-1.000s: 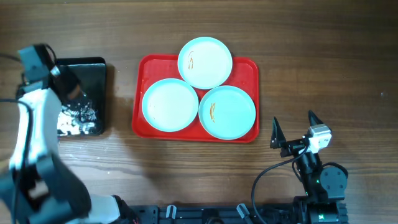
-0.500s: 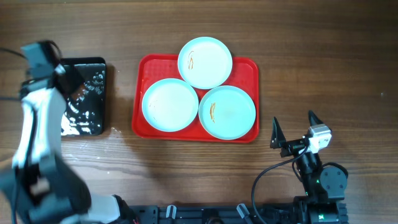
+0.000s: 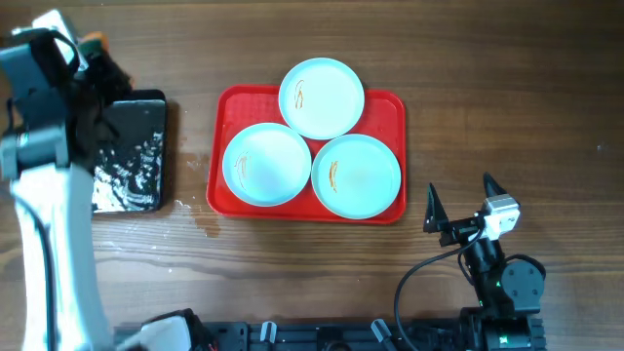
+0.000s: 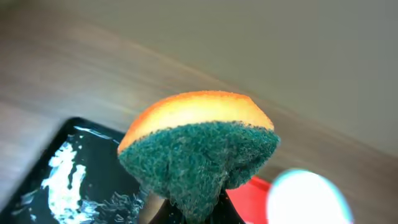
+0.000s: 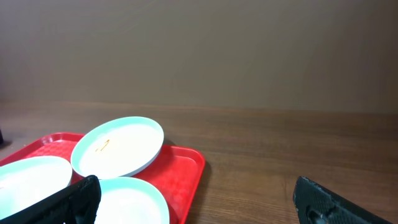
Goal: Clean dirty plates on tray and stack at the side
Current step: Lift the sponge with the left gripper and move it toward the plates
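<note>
Looks like the fetch-the-sponge step: nothing on the wooden table (image 3: 526,88) is stacked yet, and all the dirty stuff sits on the red tray (image 3: 237,102), which lies well off to the right of the left pincer (image 3: 96,60) and ahead-left of the right pincer (image 3: 459,190). Just under the left pincer, towards its own base, is the black tray (image 3: 136,146) with white foamy wet patches on it. Two plates (image 3: 322,97) lie in the red tray and the far one rests tilted over its far rim, all three touching or nearly so, none near either pincer. The left pincer is clamped on a sponge (image 4: 199,149), green scrubby side facing its camera and orange side up, raised clear of the black tray. The right pincer is parked with its jaws spread wide and nothing between them. My guess for the next move: swing the sponge right and lower it onto a plate, scrubby side down, maybe with the right pincer steadying the tray. Views: the overhead shows the thin orange smears (image 3: 300,96) on the far plate and the right-hand one, while the left plate looks almost clean. The left wrist cam is blurry but is the only one showing the sponge properly, and the right wrist cam shows only the plates and the tray corner.
</note>
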